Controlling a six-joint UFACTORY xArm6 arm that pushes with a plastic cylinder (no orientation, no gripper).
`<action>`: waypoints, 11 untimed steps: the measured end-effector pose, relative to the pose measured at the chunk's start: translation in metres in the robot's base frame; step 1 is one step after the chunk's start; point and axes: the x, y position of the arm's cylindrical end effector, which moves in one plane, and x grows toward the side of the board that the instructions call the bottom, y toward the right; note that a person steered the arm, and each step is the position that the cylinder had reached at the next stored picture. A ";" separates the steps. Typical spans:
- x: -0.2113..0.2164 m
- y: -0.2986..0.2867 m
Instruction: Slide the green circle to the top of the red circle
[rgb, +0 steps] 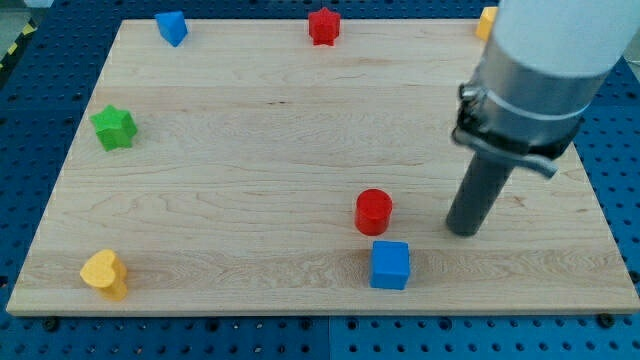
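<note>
The red circle (373, 211) stands on the wooden board (250, 180), right of centre and towards the view's bottom. No green circle shows; the only green block I see is a green star (114, 127) near the board's left edge. My tip (463, 231) rests on the board to the right of the red circle, about one block's width away and not touching it. The arm's body covers the board's upper right part.
A blue cube (390, 264) sits just below the red circle. A yellow heart (104, 273) lies at the bottom left. A blue block (172, 27), a red star (323, 25) and a partly hidden yellow block (486, 20) line the top edge.
</note>
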 end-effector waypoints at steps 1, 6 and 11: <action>-0.014 0.060; -0.156 0.192; -0.101 0.115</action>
